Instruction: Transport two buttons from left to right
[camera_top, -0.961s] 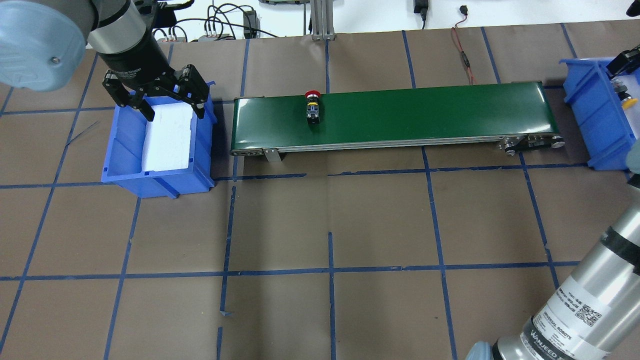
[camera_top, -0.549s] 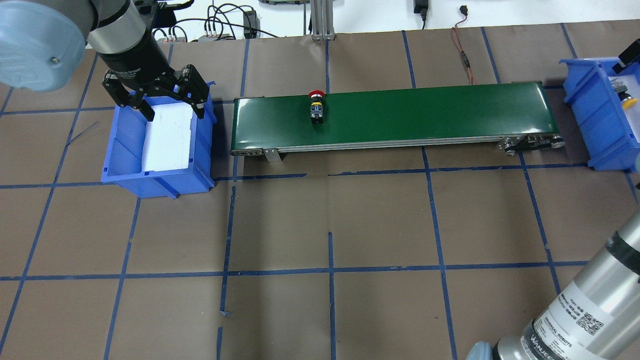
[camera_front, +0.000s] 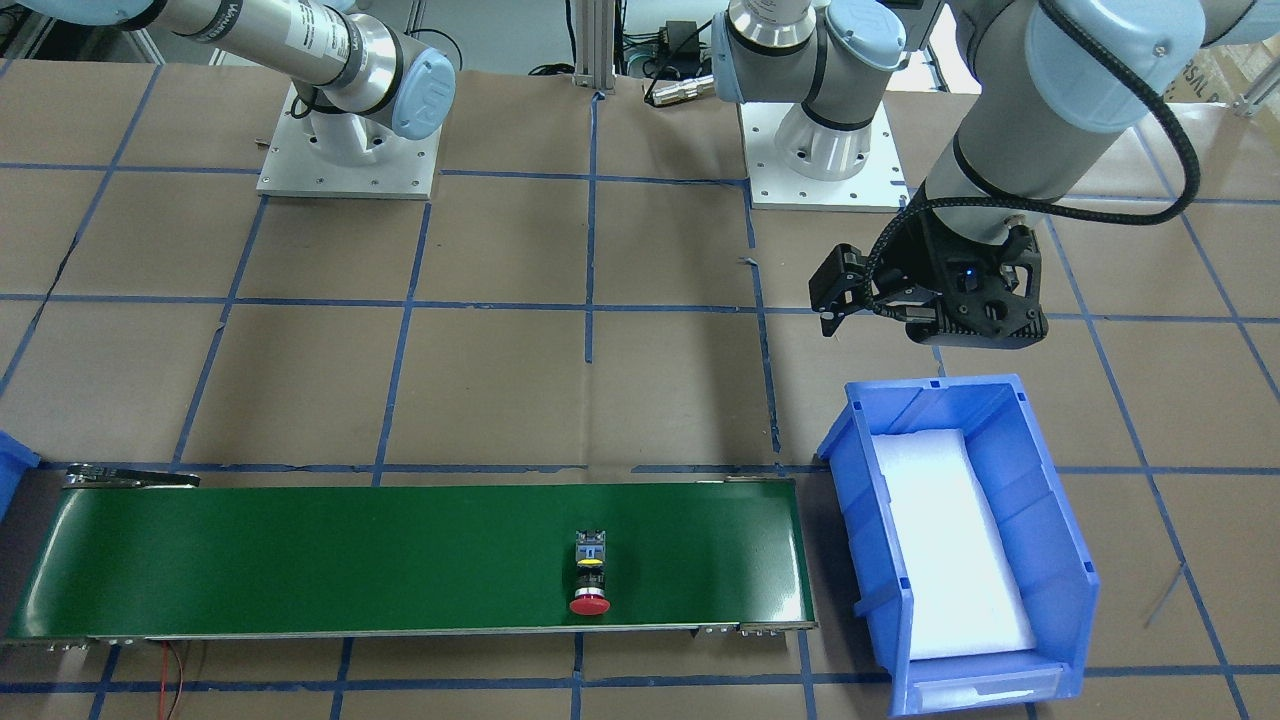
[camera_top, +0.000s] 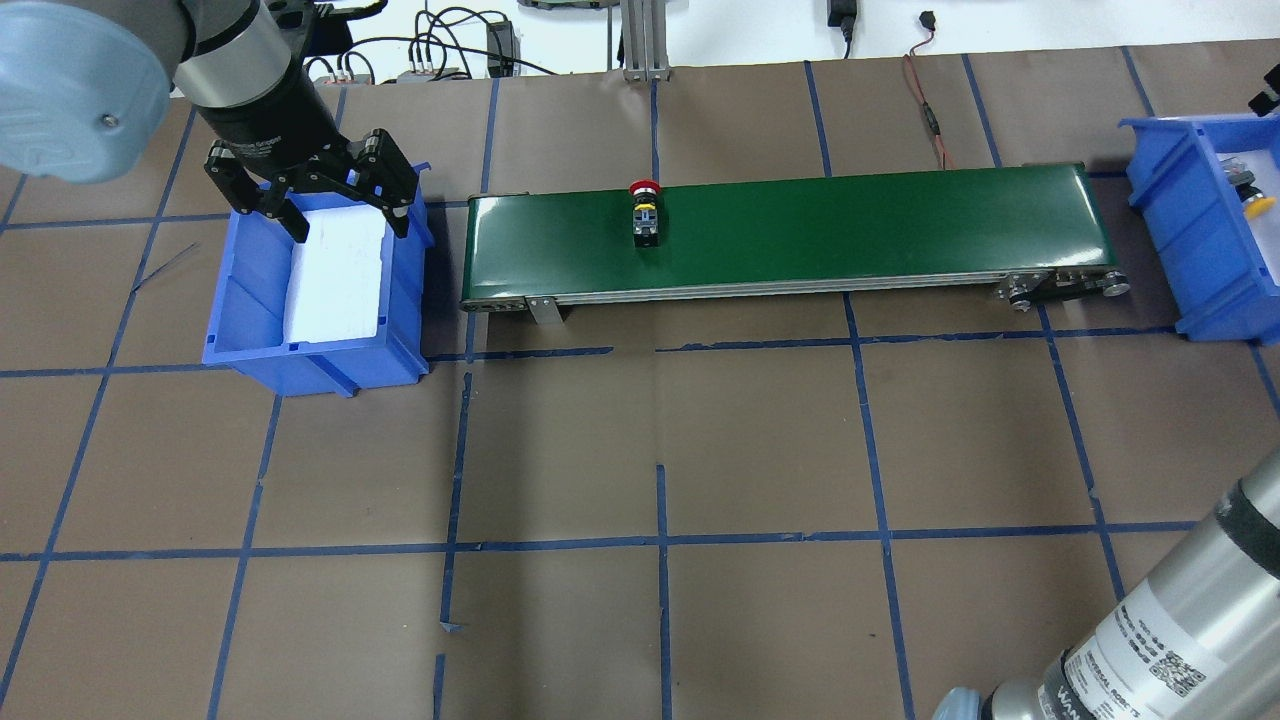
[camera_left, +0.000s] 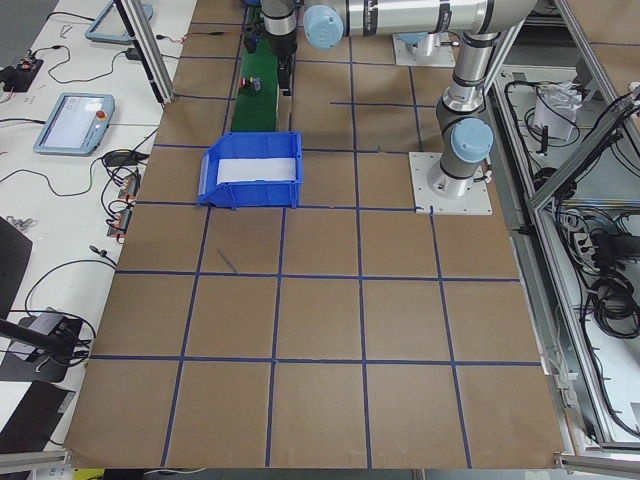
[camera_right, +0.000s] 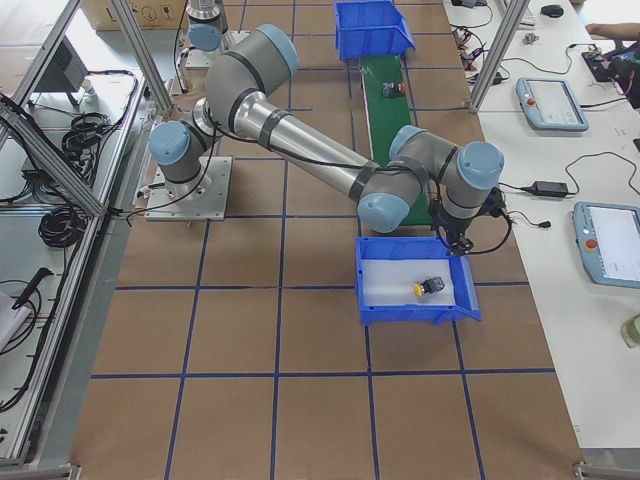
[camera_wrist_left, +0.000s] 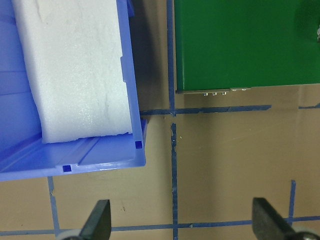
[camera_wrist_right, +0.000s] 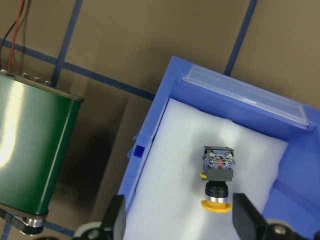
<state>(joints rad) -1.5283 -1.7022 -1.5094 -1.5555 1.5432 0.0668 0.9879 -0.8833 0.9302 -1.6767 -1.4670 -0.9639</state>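
The red button lies on its side on the green conveyor belt, left of its middle; it also shows in the front view. The yellow button lies on white foam in the right blue bin, and shows in the right side view. My left gripper is open and empty, above the near right corner of the left blue bin. My right gripper is open and empty, above the right bin, with the yellow button below and between its fingers.
The left bin holds only a white foam pad. The belt's left end lies close beside it. A red cable lies behind the belt. Blue tape lines grid the brown table.
The red button has ridden a little to the right along the belt. The right arm has drawn back toward the overhead view's right edge. The left gripper has not moved.
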